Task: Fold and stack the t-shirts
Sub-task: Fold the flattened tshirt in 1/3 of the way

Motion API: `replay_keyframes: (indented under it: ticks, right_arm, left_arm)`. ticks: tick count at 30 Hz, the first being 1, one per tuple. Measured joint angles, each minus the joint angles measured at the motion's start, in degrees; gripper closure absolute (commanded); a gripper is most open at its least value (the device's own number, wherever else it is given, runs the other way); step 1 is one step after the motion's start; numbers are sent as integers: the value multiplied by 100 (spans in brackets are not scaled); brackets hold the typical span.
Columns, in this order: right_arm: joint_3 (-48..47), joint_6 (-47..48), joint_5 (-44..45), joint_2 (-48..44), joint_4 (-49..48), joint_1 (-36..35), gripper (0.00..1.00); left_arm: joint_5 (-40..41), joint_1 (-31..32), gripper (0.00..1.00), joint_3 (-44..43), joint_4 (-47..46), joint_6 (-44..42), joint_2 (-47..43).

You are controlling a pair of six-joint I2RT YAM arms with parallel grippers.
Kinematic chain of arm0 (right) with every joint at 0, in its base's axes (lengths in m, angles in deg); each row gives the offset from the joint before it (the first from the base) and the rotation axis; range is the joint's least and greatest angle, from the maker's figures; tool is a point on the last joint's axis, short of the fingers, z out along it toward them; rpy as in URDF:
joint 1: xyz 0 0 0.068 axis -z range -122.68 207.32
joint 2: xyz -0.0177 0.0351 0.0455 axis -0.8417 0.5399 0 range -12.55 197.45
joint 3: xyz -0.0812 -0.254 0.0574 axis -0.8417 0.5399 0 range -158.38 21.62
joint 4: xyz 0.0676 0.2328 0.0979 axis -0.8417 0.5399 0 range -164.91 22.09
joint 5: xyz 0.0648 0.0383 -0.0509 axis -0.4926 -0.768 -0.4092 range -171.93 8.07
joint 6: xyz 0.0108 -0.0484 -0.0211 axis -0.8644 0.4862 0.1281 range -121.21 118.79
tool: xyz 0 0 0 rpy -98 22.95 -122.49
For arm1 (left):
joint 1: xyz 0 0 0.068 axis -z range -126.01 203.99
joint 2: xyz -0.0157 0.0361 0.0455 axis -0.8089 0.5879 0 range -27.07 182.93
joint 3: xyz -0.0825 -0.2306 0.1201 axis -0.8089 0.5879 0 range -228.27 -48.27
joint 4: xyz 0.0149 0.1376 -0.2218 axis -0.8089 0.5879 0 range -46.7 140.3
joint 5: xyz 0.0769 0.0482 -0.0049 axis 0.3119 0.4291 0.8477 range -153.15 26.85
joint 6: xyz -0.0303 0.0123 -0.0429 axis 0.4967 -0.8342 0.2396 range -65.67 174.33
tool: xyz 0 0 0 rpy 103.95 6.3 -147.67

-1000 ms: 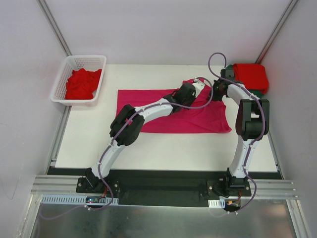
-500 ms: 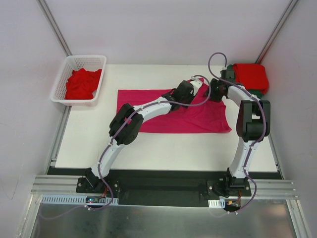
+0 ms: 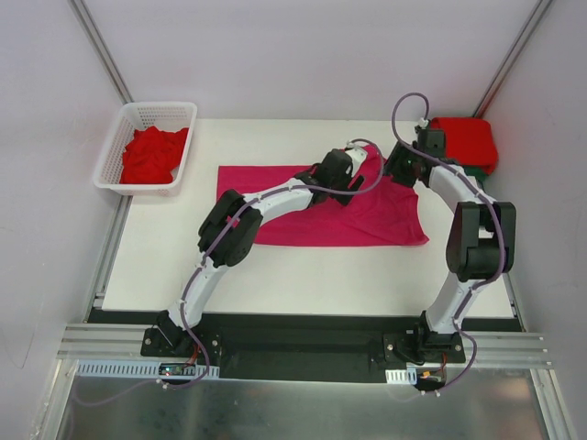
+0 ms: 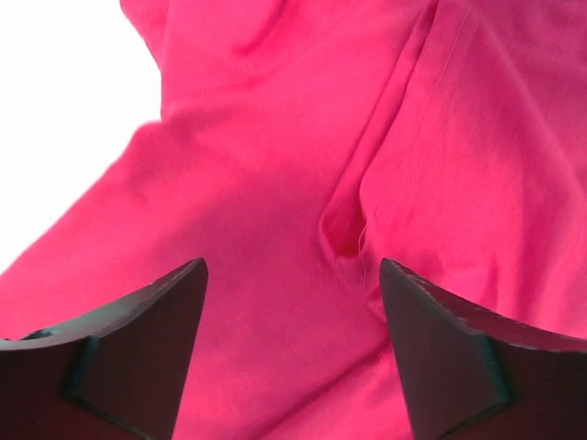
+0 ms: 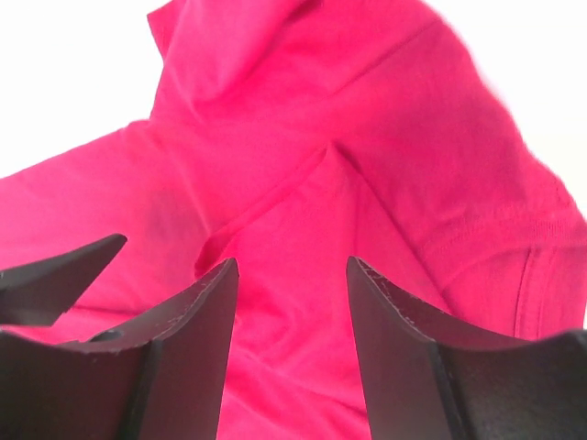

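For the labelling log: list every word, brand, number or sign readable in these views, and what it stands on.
No text can be read in any view.
Magenta t-shirt: plain cloth, no print or label showing.
White basket, red t-shirt in it, folded red t-shirt at far right: no markings seen.
Small parts at the arm bases: too small to tell.

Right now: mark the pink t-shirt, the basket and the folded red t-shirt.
pink t-shirt (image 3: 248, 181): top external view, flat left part of the cloth.
basket (image 3: 160, 111): top external view, far lattice wall.
folded red t-shirt (image 3: 470, 142): top external view, top face.
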Motion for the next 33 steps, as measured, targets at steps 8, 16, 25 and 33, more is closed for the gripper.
replay_keyframes:
  ticks: [8, 16, 25, 33]
  right_arm:
    - [837, -33, -17, -671, 44, -24, 45]
    - [1202, -22, 52, -1405, 280, -164, 50]
    - [1381, 74, 52, -1449, 472, -682, 98]
    - [1740, 90, 140, -1373, 581, -1298, 99]
  left_arm:
    - [-17, -17, 16, 1082, 142, 184, -863]
    - [0, -133, 20, 2570, 173, 658, -2564]
    - [-98, -498, 97, 4046, 201, 1388, -3998]
    - [-103, -422, 100, 4994, 258, 1915, -4225]
